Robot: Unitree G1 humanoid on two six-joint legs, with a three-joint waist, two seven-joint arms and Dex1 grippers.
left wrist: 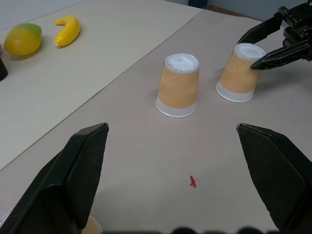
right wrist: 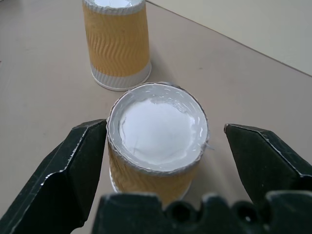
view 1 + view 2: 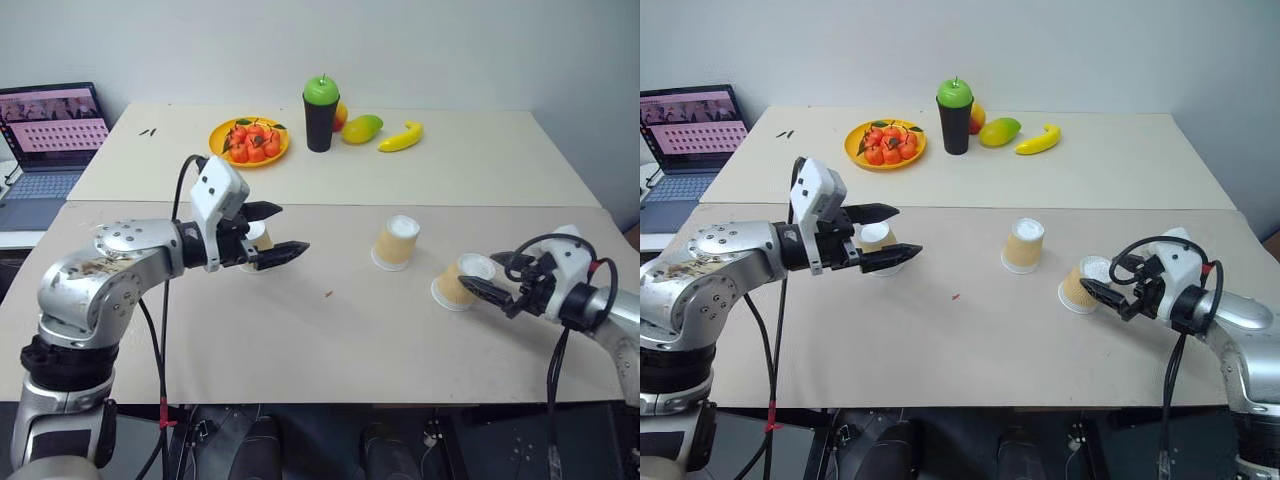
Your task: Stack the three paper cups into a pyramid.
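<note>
Three tan paper cups stand upside down on the near table. The left cup (image 3: 260,238) is partly hidden behind my left gripper (image 3: 292,228), which hovers open just above and in front of it. The middle cup (image 3: 395,243) stands free. The right cup (image 3: 460,284) stands flat, and my right gripper (image 3: 478,272) is open around it, one finger on each side. In the right wrist view that cup (image 2: 157,141) sits between the fingers (image 2: 73,165), with the middle cup (image 2: 117,41) beyond. The left wrist view looks toward the middle cup (image 1: 178,85) and the right cup (image 1: 240,73).
On the far table stand a black cup topped with a green apple (image 3: 320,115), an orange plate of fruit (image 3: 248,140), a mango (image 3: 362,128) and a banana (image 3: 402,136). A laptop (image 3: 50,140) sits at the far left. A seam runs between the two tables.
</note>
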